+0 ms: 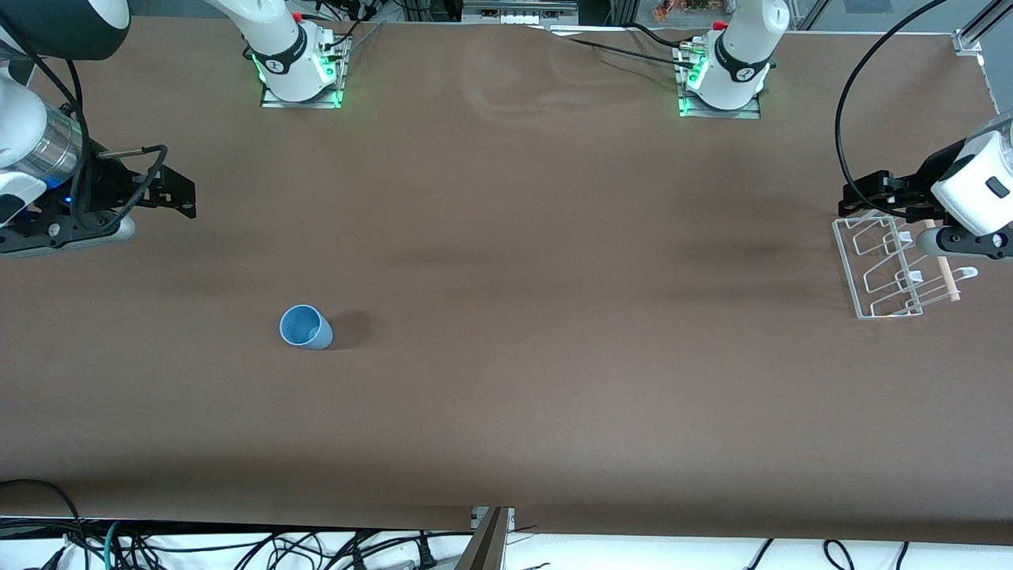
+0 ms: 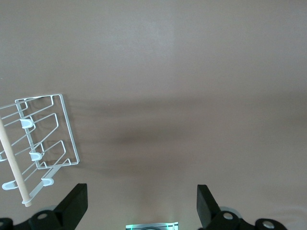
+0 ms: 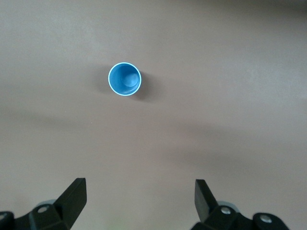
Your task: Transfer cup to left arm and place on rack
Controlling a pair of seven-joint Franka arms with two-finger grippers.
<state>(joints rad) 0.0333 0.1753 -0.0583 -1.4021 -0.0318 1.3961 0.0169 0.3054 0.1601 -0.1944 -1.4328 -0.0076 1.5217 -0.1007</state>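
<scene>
Well apart from right gripper (image 1: 178, 198): cup (image 1: 305, 327); upright

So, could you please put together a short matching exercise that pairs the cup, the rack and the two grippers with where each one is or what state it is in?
Things:
1. cup
2. rack
3. right gripper
4. left gripper

Descriptions:
A. white wire, lying at the left arm's end of the table
B. open and empty, over the rack's edge
C. light blue, upright on the table, mouth up
D. open and empty, at the right arm's end

Pairs: 1-C, 2-A, 3-D, 4-B
</scene>
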